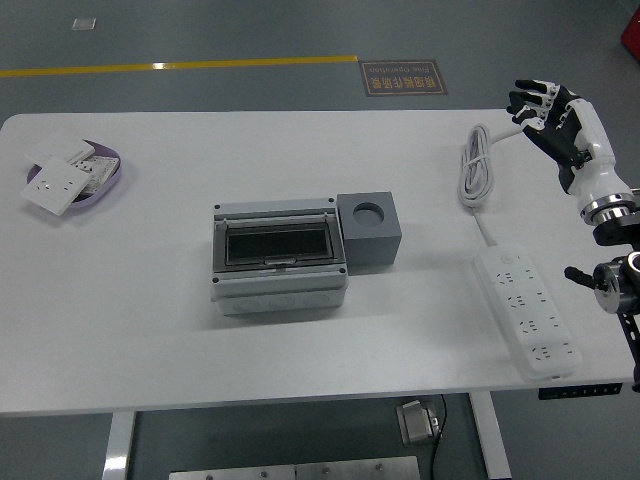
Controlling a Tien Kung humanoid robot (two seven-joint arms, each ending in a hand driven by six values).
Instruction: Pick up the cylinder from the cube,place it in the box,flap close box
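Note:
A grey box [281, 257] with a dark see-through flap lies at the middle of the white table [150, 330]; the flap is down over it. A grey cube [369, 230] stands against its right side, with a round hole in its top. I cannot see a cylinder. My right hand [545, 115] is raised over the table's far right, fingers spread and holding nothing, well away from the cube. My left arm is out of view.
A white power strip [527, 311] lies at the right front, its coiled cable [476, 165] running to the back. A purple tray [112, 172] with white switch plates [55, 187] sits at the far left.

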